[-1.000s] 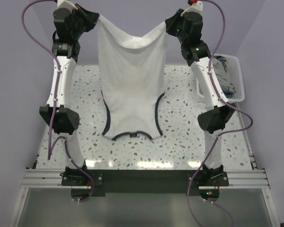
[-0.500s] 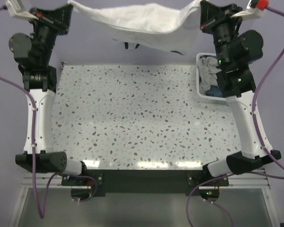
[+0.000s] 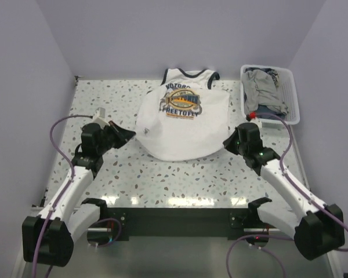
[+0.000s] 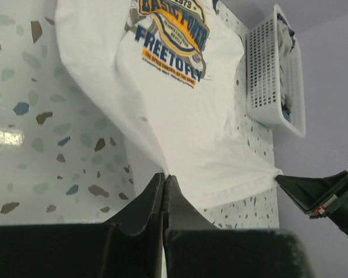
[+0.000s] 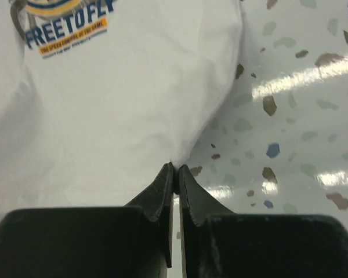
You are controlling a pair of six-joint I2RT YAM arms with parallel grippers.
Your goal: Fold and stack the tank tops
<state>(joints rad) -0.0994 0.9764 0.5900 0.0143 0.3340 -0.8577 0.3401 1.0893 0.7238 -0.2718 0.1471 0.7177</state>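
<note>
Two corners of the hem are what matter here: the white tank top point(image 3: 182, 124) is printed side up with only its neck end on the table point(image 3: 104, 104), toward the far edge, and each arm pinches one lower corner. The left gripper point(image 3: 132, 134) has its fingers pressed together on the left corner, and the right gripper point(image 3: 227, 142) is closed the same way on the right one. The grey tank top point(image 3: 261, 87) sits crumpled in the basket point(image 3: 292, 92) at the far right, well apart from the work. We judge the step in hand to be spreading the shirt flat before any fold. The hem bows out in a curve between the grippers, so we would draw both corners evenly outward and a little toward us, low over the table, until the edge runs straight. Then we would let go together so neither side drags. What we cannot make out is how much cloth sits between the pads, since both wrist views show only the fabric meeting the fingertips. The shoulder straps look rumpled at the far edge, and we cannot tell whether they lie flat. A darker, bluish cloth shows in the basket beside the grey, too tangled to tell what it is.
</note>
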